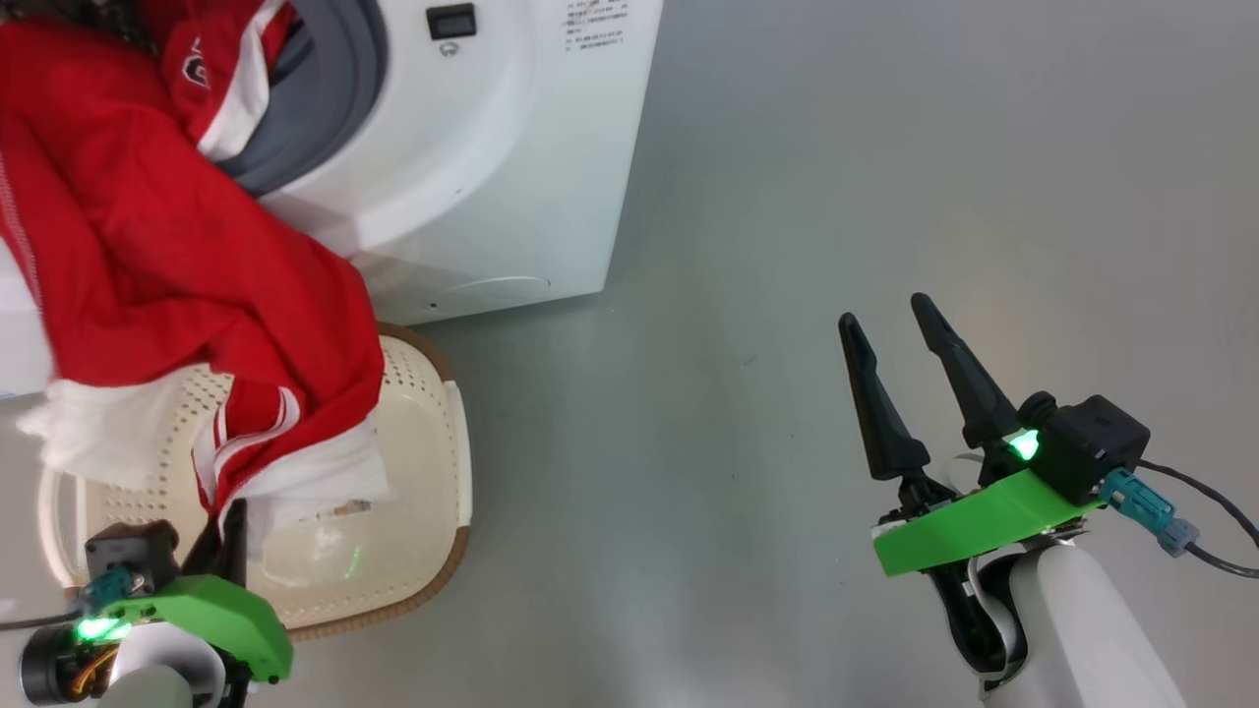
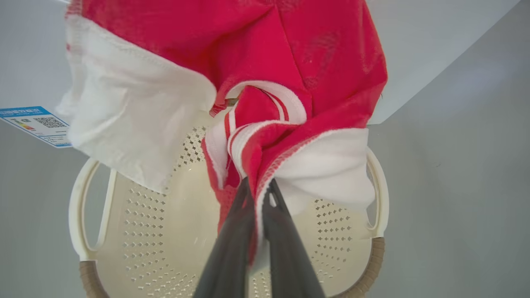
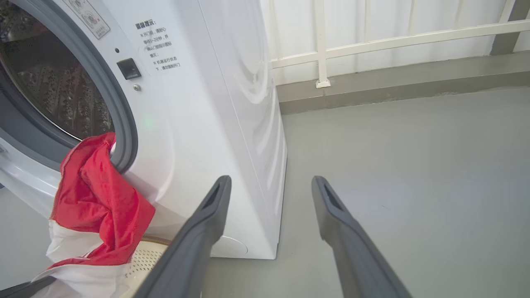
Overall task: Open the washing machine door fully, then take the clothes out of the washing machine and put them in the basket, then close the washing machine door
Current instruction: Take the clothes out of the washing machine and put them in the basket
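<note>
The left gripper (image 2: 258, 192) pinches soft red clothes (image 1: 148, 246) with white trim. They drape from the mouth of the washing machine (image 1: 511, 147) over the perforated cream basket (image 1: 462, 462) just before its front. The right wrist view adds the dimpled steel drum (image 3: 54, 91) and grey rubber gasket (image 3: 124, 124). The right gripper (image 1: 883, 309) hangs with fingers spread above the smooth grey floor (image 1: 787, 197).

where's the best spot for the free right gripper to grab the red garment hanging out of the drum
Probably where the red garment bunches over the grey gasket, just below the lip. Come at the washing machine from its front with the open right gripper, fingers straddling the fold: it stands proud there, and the left gripper pinches the hem over the basket.
</note>
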Motion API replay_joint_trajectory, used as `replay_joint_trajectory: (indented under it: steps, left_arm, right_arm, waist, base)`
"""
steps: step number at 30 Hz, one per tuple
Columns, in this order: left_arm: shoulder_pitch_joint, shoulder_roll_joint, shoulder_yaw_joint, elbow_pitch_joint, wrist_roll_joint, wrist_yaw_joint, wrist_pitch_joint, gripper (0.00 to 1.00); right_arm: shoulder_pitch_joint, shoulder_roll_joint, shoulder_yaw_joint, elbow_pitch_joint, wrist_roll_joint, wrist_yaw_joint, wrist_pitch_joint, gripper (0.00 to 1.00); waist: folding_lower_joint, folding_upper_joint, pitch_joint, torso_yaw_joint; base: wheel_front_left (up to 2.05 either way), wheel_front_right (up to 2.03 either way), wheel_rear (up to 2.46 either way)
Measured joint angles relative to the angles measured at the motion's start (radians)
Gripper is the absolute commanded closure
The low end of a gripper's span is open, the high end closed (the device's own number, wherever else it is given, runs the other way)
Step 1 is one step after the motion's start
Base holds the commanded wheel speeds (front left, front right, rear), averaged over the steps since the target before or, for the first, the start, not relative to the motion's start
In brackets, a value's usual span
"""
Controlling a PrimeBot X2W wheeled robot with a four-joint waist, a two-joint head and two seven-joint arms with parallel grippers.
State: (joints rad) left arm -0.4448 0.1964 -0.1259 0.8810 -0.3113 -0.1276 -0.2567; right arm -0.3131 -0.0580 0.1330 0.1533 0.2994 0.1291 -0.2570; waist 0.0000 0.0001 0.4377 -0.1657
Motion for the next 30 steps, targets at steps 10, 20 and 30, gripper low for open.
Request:
replay_joint_trajectory:
  steps: [10,20,30]
  left_arm:
    - [-0.137,0.044,-0.099,0.227,0.000,0.000,0.000,1.00]
    - [-0.230,0.080,-0.150,0.325,-0.021,0.000,0.000,1.00]
    - [-0.327,0.127,-0.185,0.380,-0.083,0.000,0.009,0.72]
  right_arm:
    - [-0.036,0.000,0.019,-0.014,0.005,0.000,0.000,0.00]
    - [-0.041,0.000,0.037,-0.032,0.011,0.000,0.000,0.00]
    - [-0.081,0.000,0.066,-0.055,0.020,0.000,0.000,0.00]
  waist:
    - [0.0000,0.0000,0.060,-0.034]
    - [0.0000,0.0000,0.128,-0.064]
    - [0.0000,0.0000,0.209,-0.091]
  base:
    - [0.00,0.00,0.00]
    - [0.00,0.00,0.00]
    - [0.00,0.00,0.00]
